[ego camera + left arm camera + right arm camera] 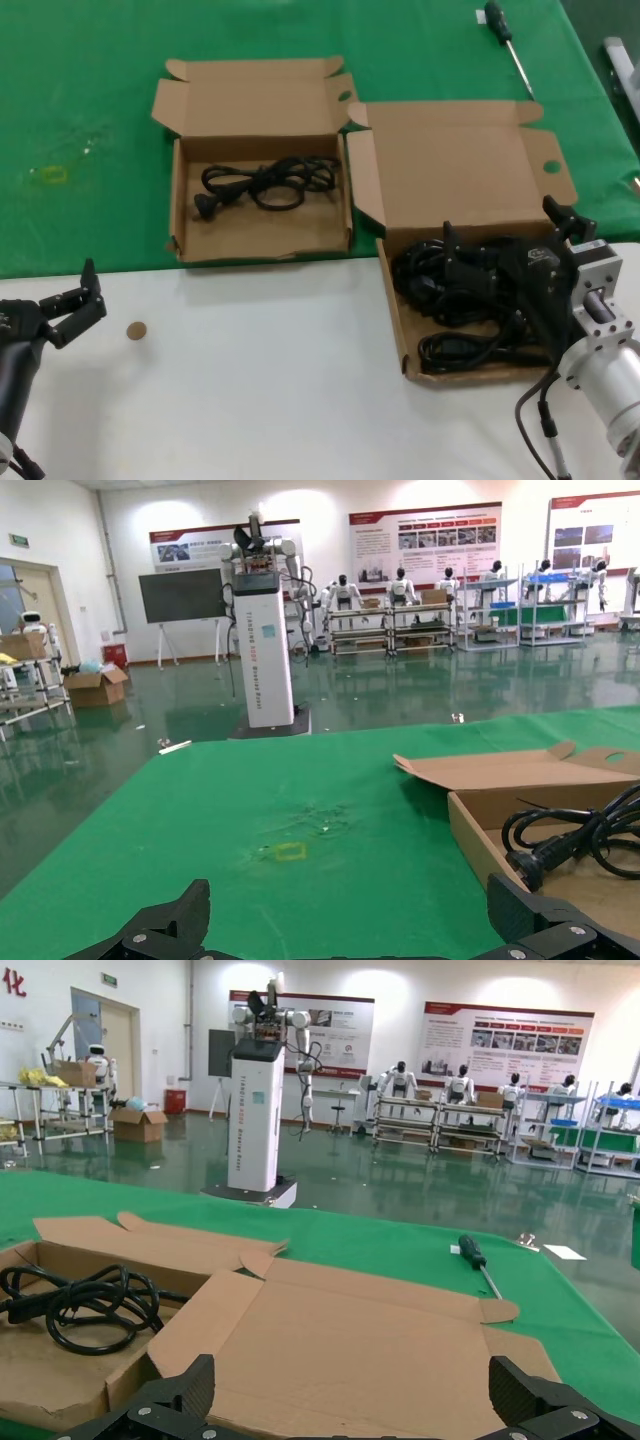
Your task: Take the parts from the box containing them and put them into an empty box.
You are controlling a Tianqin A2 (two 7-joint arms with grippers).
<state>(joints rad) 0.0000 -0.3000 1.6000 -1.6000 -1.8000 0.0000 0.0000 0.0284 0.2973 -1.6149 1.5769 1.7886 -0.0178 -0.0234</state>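
Note:
The larger cardboard box (450, 160) stands at the right with its lid folded back. It holds a heap of black power cords (435, 285). My right gripper (508, 235) hovers open just over those cords, nothing between its fingers; in the right wrist view the gripper (350, 1400) faces the lid (350, 1330). The smaller box (260, 232) to the left holds one coiled cord (270, 185), which also shows as a cord (85, 1305) in the right wrist view. My left gripper (75, 300) stands open over the white table at the near left, away from both boxes.
A green-handled screwdriver (508, 40) lies on the green cloth behind the larger box. A small brown disc (136, 330) sits on the white table near my left gripper. A yellow mark (50, 174) is on the cloth at far left.

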